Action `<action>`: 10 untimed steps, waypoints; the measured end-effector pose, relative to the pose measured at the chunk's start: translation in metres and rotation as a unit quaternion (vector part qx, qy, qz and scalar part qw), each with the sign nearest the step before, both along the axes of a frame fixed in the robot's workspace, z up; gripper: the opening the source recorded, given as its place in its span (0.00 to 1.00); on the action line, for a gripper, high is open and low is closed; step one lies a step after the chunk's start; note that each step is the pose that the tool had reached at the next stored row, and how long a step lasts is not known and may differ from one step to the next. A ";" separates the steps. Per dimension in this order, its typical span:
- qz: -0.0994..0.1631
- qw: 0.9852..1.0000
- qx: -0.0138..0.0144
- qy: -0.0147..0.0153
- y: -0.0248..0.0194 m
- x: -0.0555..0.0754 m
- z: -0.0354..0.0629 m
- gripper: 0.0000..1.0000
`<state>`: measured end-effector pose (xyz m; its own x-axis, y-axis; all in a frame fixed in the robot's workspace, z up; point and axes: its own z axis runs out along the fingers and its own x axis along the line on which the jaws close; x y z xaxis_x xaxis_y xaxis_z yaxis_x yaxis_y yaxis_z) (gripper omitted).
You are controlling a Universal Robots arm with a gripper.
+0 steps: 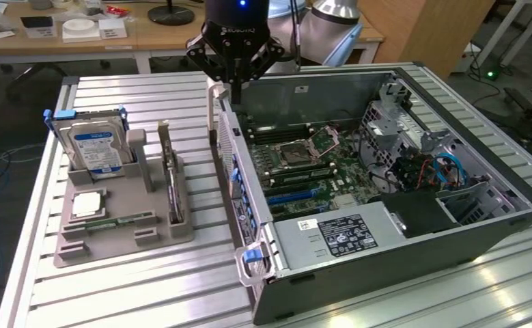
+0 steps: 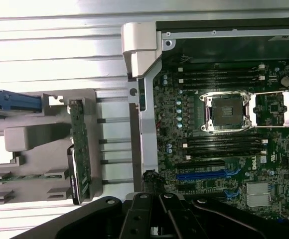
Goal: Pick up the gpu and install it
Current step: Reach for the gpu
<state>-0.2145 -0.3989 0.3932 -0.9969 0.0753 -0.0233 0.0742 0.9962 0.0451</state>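
Gripper (image 1: 235, 87) hangs over a corner of the open steel case (image 1: 384, 270), and we see its black fingers clenched on nothing. The gpu (image 1: 171, 186), a thin flat card, stands on edge in the grey moulded holder (image 1: 110, 240) on the ribbed aluminium bench (image 1: 138, 290).

Silvery arm (image 1: 337, 10) ends in black linkage jaws with white lettering, blue light.

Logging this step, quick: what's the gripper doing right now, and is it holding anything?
Gripper: shut, holding nothing; the gpu stands in the grey holder.
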 end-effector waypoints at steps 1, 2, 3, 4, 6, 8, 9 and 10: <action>0.000 1.000 0.000 0.000 0.0000 -0.001 0.0000 0.11; 0.000 1.000 0.000 0.000 0.0000 -0.002 0.0000 0.11; 0.000 1.000 0.000 0.000 0.0000 -0.004 0.0000 0.11; 0.000 1.000 0.000 0.000 -0.0001 -0.005 0.0000 0.11; 0.000 1.000 0.000 0.000 -0.0001 -0.009 0.0000 0.11; 0.000 1.000 0.000 0.000 -0.0001 -0.011 0.0000 0.11; 0.000 1.000 0.000 0.000 -0.0001 -0.012 -0.0001 0.11; 0.000 1.000 0.000 0.000 -0.0001 -0.013 -0.0001 0.11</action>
